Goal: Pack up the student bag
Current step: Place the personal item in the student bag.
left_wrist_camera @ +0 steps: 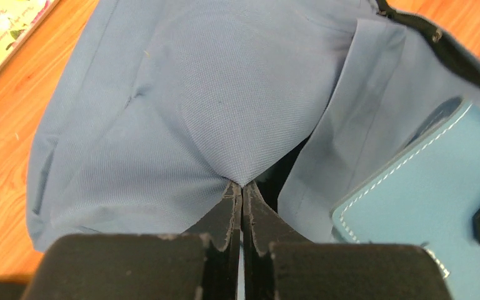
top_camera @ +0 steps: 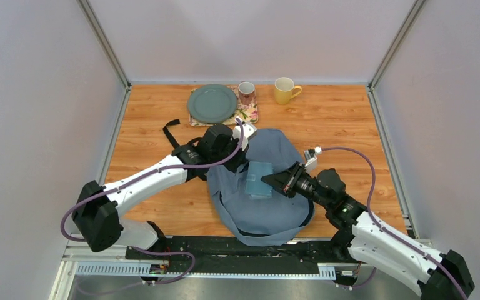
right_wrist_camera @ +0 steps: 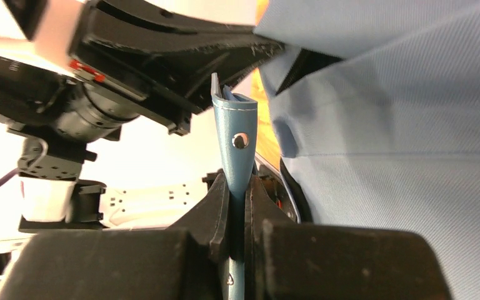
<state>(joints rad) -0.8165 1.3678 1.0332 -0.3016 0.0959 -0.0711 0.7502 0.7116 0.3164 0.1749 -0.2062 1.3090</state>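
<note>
Wooden tabletop (top_camera: 350, 119), student bag (top_camera: 272, 147) at near edge; left gripper (left_wrist_camera: 242, 186) pinching its fabric, right gripper (right_wrist_camera: 237, 181) pinching a blue wallet (top_camera: 260, 180)

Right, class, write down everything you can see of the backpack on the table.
The backpack is soft grey-blue woven fabric, slumped on the wooden table between the arms. A black strap trails from its far-left side; a black zip edges its opening. The left fingers pinch a fold of its cloth beside that dark opening, where a blue stitched case, gripped by the right fingers, is poised.
</note>
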